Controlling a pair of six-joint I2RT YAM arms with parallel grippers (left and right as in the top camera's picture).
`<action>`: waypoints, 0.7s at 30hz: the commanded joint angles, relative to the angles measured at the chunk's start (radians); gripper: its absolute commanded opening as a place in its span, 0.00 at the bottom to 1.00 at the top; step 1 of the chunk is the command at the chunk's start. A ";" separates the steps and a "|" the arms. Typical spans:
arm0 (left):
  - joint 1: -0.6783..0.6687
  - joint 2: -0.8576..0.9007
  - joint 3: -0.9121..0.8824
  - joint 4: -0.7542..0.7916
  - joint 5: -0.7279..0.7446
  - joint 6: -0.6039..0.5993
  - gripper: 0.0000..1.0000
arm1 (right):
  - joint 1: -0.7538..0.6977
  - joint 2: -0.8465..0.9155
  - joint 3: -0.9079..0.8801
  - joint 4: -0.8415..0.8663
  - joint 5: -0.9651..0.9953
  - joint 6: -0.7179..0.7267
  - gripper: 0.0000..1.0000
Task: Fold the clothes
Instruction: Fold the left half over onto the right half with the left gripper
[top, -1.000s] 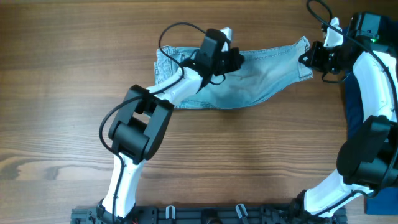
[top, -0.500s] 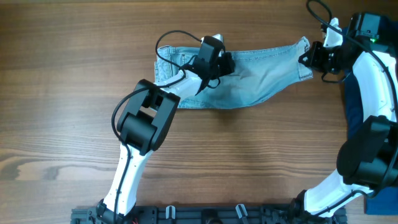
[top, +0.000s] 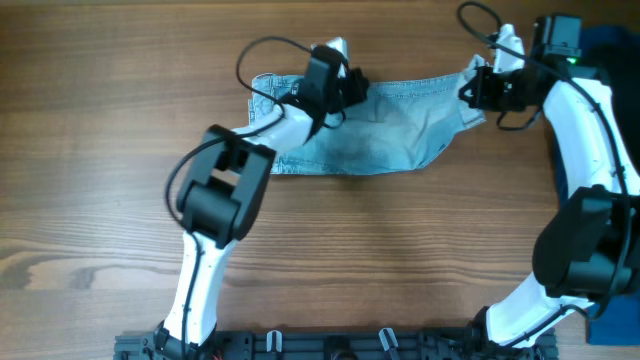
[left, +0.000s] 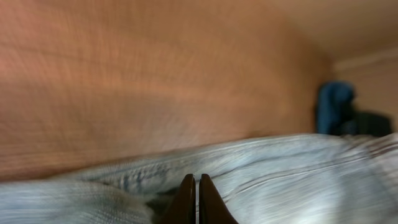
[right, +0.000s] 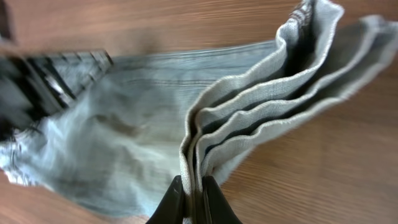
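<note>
Wooden table (top: 100, 150); the right wrist and overhead views show the right gripper (right: 193, 200) pinching the faded denim shorts (right: 124, 124) at the stacked cuffs. The left gripper (left: 198, 198) is closed, its hold unclear.

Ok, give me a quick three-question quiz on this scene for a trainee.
1. True or false: the left fingers are spread wide open.
2. Pick one: what do the right fingers pinch? A) a black cable B) stacked leg-hem layers of the denim shorts C) nothing
3. Fill in: the shorts lie on a ___ table.
Key: 1 false; 2 B; 3 wooden.
</note>
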 joint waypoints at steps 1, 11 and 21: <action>0.074 -0.193 0.029 -0.063 0.011 0.028 0.04 | 0.082 -0.011 0.009 0.010 -0.011 -0.071 0.04; 0.356 -0.388 0.029 -0.485 0.007 0.209 0.04 | 0.297 -0.011 0.144 -0.029 0.028 -0.040 0.04; 0.612 -0.397 0.029 -0.838 0.007 0.217 0.04 | 0.532 0.006 0.158 0.038 0.124 0.031 0.04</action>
